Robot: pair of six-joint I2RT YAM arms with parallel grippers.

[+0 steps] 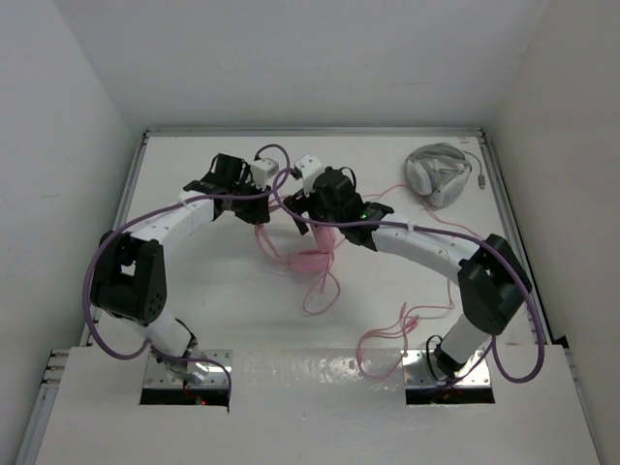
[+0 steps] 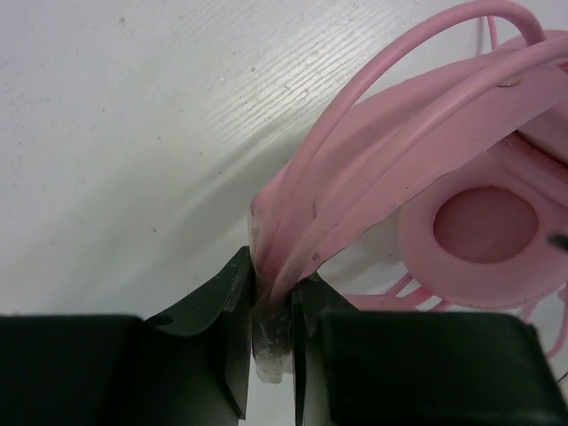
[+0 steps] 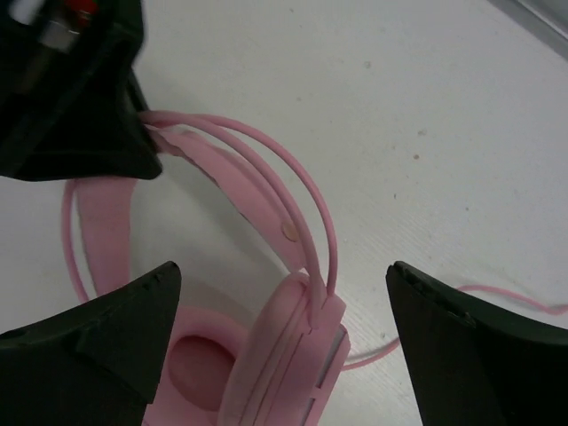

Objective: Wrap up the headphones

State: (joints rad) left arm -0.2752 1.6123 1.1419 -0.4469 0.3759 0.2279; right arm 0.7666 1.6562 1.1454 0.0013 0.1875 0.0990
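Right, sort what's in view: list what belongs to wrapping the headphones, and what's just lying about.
Belongs to the job:
- pink over-ear headphones with round padded earcups and a long thin pink cable
- left fingers, shut on their headband
- right fingers, open over them

Just lying about:
- grey-white over-ear headphones with a grey cable, off at the far right

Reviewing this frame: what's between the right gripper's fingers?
The headphones: an earcup and the end of the headband sit in the open right gripper's gap, seen in the right wrist view.
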